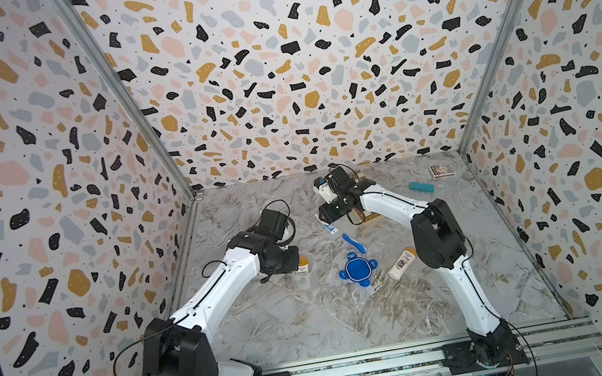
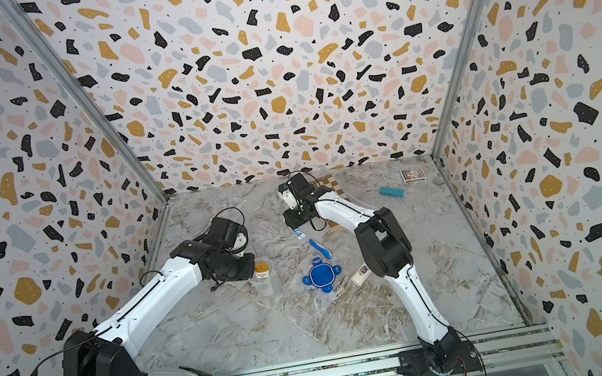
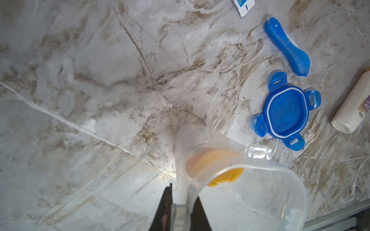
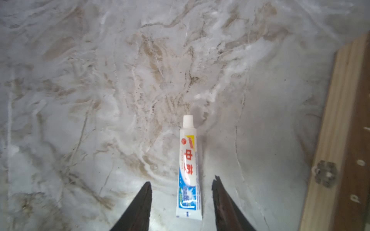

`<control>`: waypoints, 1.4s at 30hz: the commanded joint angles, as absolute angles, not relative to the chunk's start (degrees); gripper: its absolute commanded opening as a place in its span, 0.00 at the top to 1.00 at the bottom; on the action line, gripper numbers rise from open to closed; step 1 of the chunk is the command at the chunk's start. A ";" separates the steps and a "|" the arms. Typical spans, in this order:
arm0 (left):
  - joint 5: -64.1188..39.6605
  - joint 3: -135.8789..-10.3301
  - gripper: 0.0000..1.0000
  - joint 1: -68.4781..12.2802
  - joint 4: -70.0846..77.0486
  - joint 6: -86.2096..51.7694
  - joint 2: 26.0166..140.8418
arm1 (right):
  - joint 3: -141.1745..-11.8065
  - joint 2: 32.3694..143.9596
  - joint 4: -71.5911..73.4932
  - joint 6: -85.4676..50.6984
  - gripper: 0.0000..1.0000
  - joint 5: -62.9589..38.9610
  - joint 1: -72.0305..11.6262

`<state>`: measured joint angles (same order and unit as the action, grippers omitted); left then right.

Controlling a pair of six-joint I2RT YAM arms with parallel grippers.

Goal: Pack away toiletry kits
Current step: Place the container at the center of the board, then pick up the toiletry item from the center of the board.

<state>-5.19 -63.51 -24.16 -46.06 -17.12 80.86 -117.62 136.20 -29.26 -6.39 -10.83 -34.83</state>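
My left gripper (image 3: 183,200) is shut on the rim of the clear tub (image 3: 260,166), which stands at the table's left (image 1: 305,276). An orange-capped white bottle (image 3: 224,176) stands upright inside it. The blue four-tab lid (image 1: 357,270) lies flat in the middle. The blue toothbrush (image 1: 354,242) lies just behind it. A second orange-capped bottle (image 1: 402,263) lies on its side to the lid's right. My right gripper (image 4: 182,180) is open and low over the table. The small white tube (image 4: 188,168) lies between its fingers, touching neither.
A wooden chessboard (image 4: 344,140) lies beside the tube, partly under my right arm (image 2: 326,187). A teal block (image 1: 422,187) and a small patterned box (image 1: 441,171) sit at the back right. Patterned walls close three sides.
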 commanded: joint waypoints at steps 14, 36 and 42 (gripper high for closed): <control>-8.00 -63.55 0.81 -23.28 -44.69 -16.87 79.59 | -127.45 143.45 -34.78 -4.56 0.57 -4.53 -36.95; -7.86 -60.20 0.42 -19.22 -47.98 -17.92 69.60 | -129.38 145.39 -37.18 -1.72 0.73 -1.58 -37.72; -13.77 -57.68 0.41 -13.36 -47.97 -17.32 63.73 | -123.93 136.40 -33.99 -1.35 0.78 -3.34 -38.57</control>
